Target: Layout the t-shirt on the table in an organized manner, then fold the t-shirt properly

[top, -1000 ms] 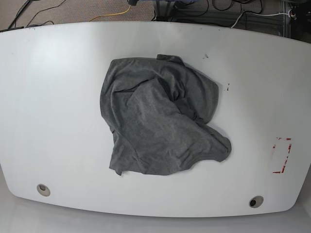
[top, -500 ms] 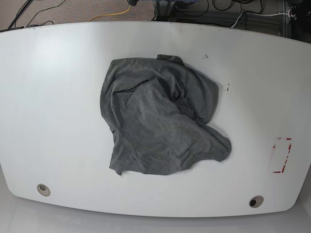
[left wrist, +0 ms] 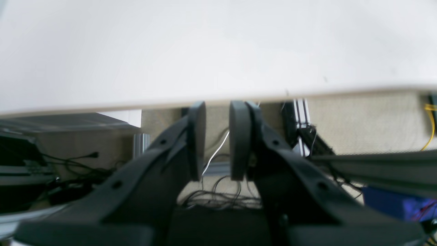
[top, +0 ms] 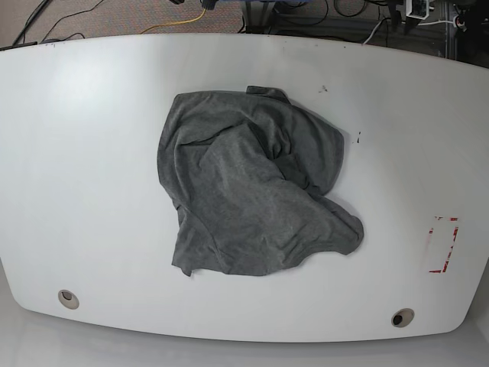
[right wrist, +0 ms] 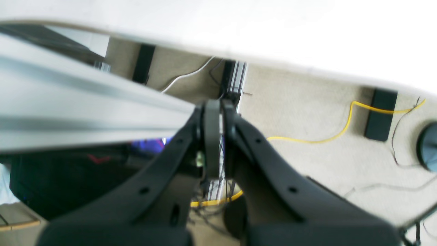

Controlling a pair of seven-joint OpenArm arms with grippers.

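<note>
The dark heather-grey t-shirt (top: 252,187) lies crumpled in a heap at the middle of the white table (top: 84,153). It is not spread out, and folds overlap each other. My left gripper (left wrist: 217,109) hangs beyond the table's far edge (left wrist: 205,51), its jaws a narrow gap apart and empty. My right gripper (right wrist: 218,106) is also off the table (right wrist: 273,27), over the carpet, with its jaws together and nothing between them. Neither wrist view shows the t-shirt.
A red tape rectangle (top: 443,245) marks the table's right side. Two grommet holes (top: 68,298) (top: 402,317) sit near the front edge. Cables, a yellow cord (right wrist: 341,133) and an aluminium rail (right wrist: 85,112) lie beyond the far edge.
The t-shirt has not moved. Small dark and white parts have come into the base view at its top edge, left and right.
</note>
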